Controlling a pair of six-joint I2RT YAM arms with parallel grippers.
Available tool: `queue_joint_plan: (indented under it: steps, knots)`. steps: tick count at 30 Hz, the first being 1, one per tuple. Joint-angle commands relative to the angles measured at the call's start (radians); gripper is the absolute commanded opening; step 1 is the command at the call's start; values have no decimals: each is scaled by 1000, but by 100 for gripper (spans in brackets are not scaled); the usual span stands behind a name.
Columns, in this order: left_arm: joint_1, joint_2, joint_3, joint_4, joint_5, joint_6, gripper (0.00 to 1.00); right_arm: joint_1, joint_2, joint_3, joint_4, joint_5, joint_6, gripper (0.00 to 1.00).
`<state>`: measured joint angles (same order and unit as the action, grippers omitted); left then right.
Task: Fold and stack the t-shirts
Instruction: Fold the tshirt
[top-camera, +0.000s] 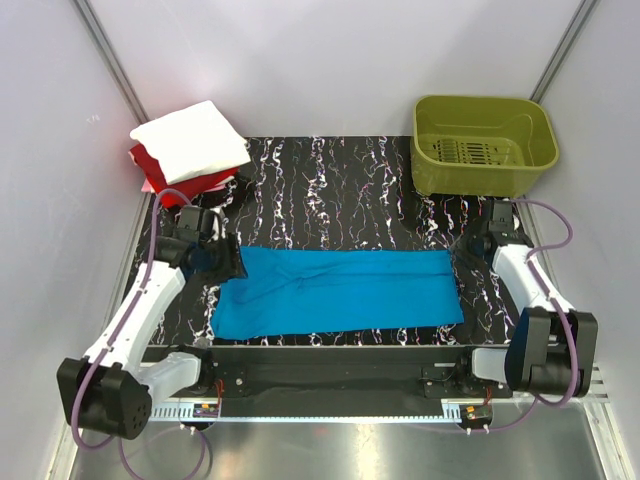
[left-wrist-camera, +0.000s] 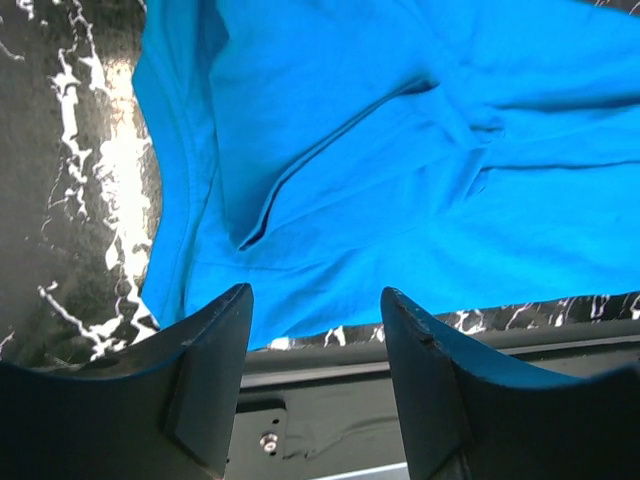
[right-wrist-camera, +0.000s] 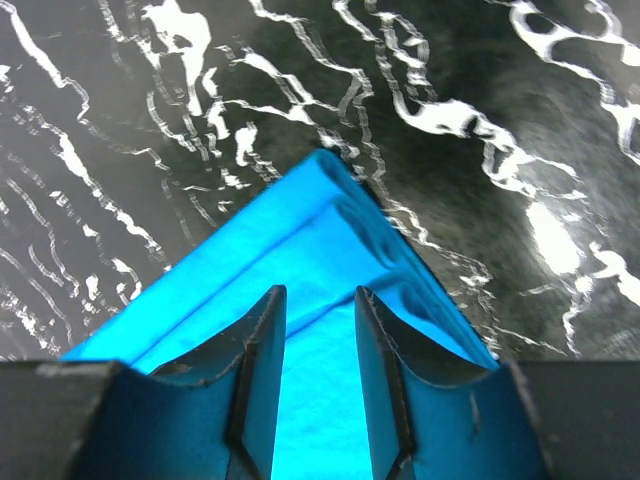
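Note:
The turquoise-blue t-shirt (top-camera: 340, 292) lies flat on the marbled black mat, folded into a long strip from left to right. My left gripper (top-camera: 222, 262) hovers over its left end, open and empty; in the left wrist view the gripper (left-wrist-camera: 315, 300) has its jaws wide apart above the shirt's (left-wrist-camera: 400, 160) near edge. My right gripper (top-camera: 468, 250) is at the strip's far right corner, open; in the right wrist view the gripper (right-wrist-camera: 318, 295) has its jaws straddling the cloth (right-wrist-camera: 320, 400) just above it. A folded white t-shirt (top-camera: 190, 140) rests on a red t-shirt (top-camera: 165, 185) at the back left.
An olive-green plastic basket (top-camera: 483, 145) stands at the back right corner. The mat (top-camera: 340, 190) runs between the stack and the basket. The table's black front rail (left-wrist-camera: 420, 345) lies just below the shirt's near edge. White walls close in on three sides.

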<state>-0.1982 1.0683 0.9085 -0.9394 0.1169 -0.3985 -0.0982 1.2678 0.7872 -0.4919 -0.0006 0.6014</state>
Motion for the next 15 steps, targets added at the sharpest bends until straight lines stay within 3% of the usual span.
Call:
queue_joint_plan:
  steps: [1, 15]
  knots:
    - [-4, 12, -29, 105, 23, -26, 58, 5, 72, 67, 30, -81, -60, 41]
    - [-3, 281, -46, 261, 17, -45, 56, 6, 334, 145, 30, -128, -92, 39]
